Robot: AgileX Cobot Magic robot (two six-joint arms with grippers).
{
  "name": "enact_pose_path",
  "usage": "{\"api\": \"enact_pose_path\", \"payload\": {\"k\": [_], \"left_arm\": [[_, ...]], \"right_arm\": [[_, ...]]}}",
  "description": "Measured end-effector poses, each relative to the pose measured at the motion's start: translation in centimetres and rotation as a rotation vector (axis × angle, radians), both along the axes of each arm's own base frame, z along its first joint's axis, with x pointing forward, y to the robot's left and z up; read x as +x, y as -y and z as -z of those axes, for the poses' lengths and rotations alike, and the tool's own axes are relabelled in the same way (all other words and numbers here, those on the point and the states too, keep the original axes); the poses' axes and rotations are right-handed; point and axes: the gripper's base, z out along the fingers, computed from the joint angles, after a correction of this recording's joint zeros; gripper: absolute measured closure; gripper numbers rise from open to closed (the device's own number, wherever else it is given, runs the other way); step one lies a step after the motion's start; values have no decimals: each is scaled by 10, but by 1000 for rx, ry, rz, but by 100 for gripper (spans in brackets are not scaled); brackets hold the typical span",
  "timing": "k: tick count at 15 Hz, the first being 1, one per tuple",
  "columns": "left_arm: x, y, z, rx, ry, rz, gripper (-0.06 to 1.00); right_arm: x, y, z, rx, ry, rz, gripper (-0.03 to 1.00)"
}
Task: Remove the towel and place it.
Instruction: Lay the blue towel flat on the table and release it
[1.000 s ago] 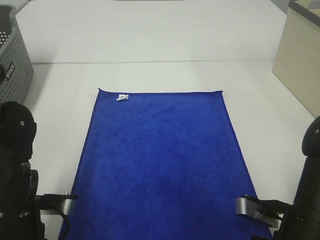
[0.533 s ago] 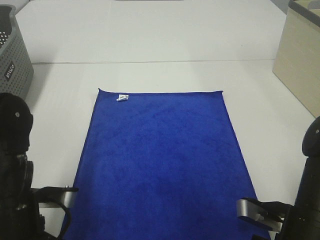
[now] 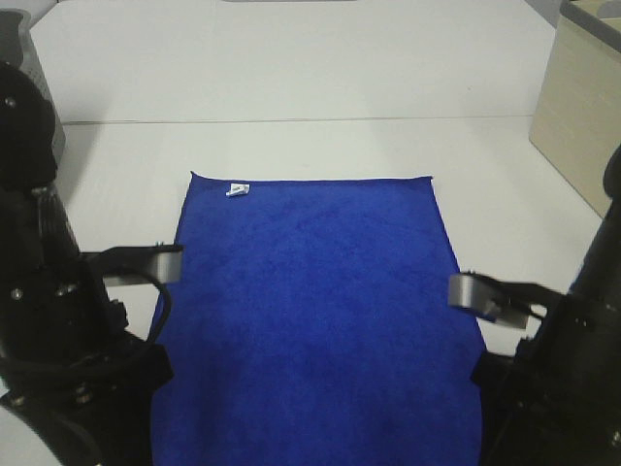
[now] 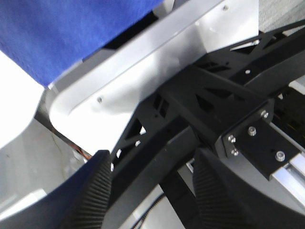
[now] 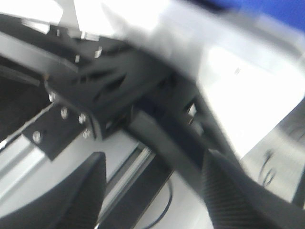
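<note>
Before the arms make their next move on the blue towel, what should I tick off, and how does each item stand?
1. Towel lying flat on the table: ok.
2. Far corners and white tag in view: ok.
3. Left gripper jaws apart, nothing between: ok.
4. Right gripper jaws apart, nothing between, view blurred: ok.
5. Towel's near edge, out of frame: cannot tell.

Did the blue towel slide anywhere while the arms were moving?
No. The towel lies where it did: its far edge and white tag sit just as far below the table seam as before.
</note>
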Motion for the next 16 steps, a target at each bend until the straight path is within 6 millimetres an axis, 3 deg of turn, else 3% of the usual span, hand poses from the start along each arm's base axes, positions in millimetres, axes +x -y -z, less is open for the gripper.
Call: {"api": "enact_pose_path", "payload": {"k": [1, 3, 6, 8, 11, 13, 16], "left_arm": [[14, 2, -13, 22, 84, 18, 44], [32, -3, -24, 93, 184, 25, 44], [76, -33, -40, 165, 317, -71, 44], [106, -58, -47, 180, 375, -144, 44], [148, -90, -52, 186, 447, -248, 44], [169, -101, -50, 187, 485, -295, 44], [204, -104, -33, 176, 500, -329, 43]], "right_arm": [[20, 0, -24, -41, 155, 13, 37], [46, 1, -45, -119, 295, 39, 37], [86, 10, -76, -238, 468, 90, 37], [120, 32, -94, -231, 512, 186, 37], [161, 61, -108, -183, 583, 297, 37], [183, 63, -110, -181, 619, 290, 35], [208, 62, -102, -171, 631, 259, 21]]}}
